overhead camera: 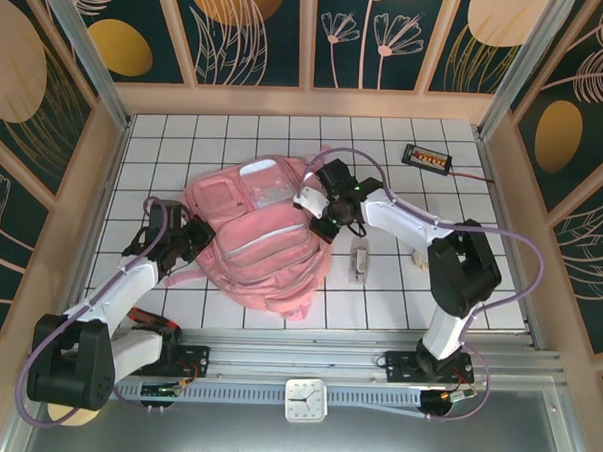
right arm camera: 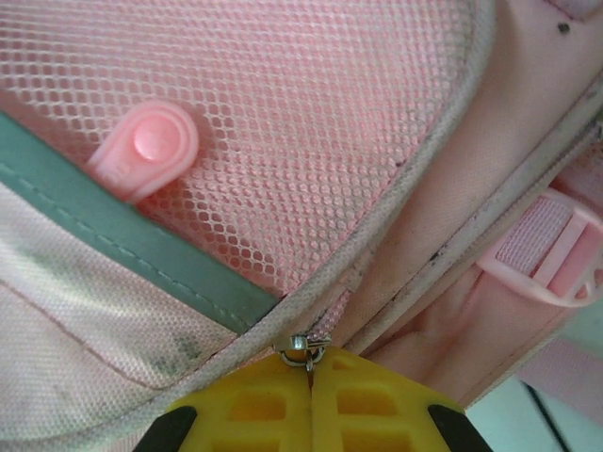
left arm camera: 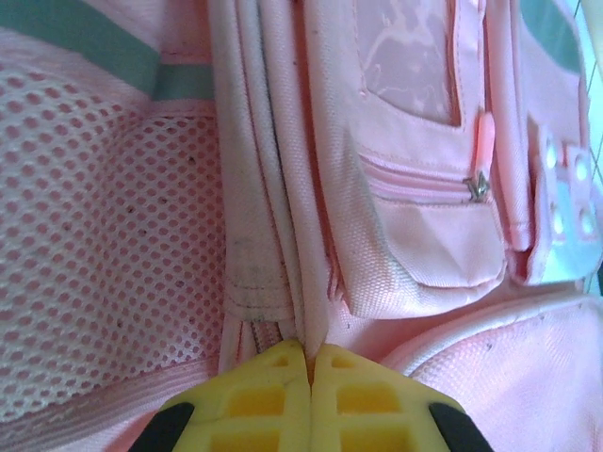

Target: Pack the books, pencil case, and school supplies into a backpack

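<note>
Both grippers are clamped on the backpack (overhead camera: 250, 254).
Your left gripper (overhead camera: 186, 236) pinches a seam fold (left arm camera: 294, 282) at its 9 o'clock edge. The backpack's long axis runs 11 to 5. Your right gripper (overhead camera: 320, 215), at 2 o'clock, is closed on the zipper pull (right arm camera: 303, 346).

The white surface (overhead camera: 185, 141), ruled with a black grid, carries a large soft pink fabric backpack (overhead camera: 251, 234) lying flat near its middle. Just right of the backpack lies a narrow clear-and-white packet (overhead camera: 358, 261). Further right and beyond it sits a small black device with orange dots (overhead camera: 428, 157).
</note>
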You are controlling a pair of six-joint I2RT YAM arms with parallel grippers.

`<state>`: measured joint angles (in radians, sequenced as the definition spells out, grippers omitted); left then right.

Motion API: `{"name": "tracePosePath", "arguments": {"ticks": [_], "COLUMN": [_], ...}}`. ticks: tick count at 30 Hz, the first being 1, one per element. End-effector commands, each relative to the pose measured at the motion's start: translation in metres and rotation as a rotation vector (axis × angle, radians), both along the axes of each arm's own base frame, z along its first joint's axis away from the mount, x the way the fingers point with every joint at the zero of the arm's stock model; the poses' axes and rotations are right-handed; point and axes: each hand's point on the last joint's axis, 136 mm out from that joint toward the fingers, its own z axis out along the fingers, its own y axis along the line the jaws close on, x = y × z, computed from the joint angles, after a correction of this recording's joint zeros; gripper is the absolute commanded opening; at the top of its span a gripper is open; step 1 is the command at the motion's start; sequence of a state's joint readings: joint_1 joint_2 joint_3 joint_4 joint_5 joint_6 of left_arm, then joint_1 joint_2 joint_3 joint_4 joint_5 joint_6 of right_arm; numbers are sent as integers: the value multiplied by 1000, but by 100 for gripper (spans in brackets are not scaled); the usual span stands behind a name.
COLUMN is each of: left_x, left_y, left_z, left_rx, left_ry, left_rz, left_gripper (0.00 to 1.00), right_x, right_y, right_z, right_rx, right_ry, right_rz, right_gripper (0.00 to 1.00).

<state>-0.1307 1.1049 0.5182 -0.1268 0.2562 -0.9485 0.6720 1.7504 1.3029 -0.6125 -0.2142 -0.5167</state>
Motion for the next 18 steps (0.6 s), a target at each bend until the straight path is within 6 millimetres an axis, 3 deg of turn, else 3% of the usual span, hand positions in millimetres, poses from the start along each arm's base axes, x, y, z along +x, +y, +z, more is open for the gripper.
{"name": "tracePosePath", "arguments": {"ticks": [1,8,10,11,12,13,15,18], "left_x": [1,0,4,6,8,10,10,8], "left_y": [-6,-4,-10,-12,-14,-15,-19,-36], "left_z": [12,11,22,30,40,50,69,95], "left_rx": [-58,-57,-70,-51,-11,34,161,310], "left_ry": [-29,-38,-77,-92,-108,-124,-155,-247], "left_rz": [25,50,6,-23,-75,-124,-274,-553], "left_gripper": [0,0,0,9,44,63,76,74], "right_x": [-43,-72,-71,-65,-57,-48,-32,-16], "right_y": [-5,-18,-19,-20,-22,-23,-22,-15], "right_z": [10,8,6,4,4,4,6,12], "right_rx": [4,-2,10,12,12,12,5,10], "right_ry": [115,156,131,106,76,57,9,-46], "right_rz": [9,11,7,-6,-28,-49,-63,-38], "right_gripper": [0,0,0,0,0,0,0,0]}}
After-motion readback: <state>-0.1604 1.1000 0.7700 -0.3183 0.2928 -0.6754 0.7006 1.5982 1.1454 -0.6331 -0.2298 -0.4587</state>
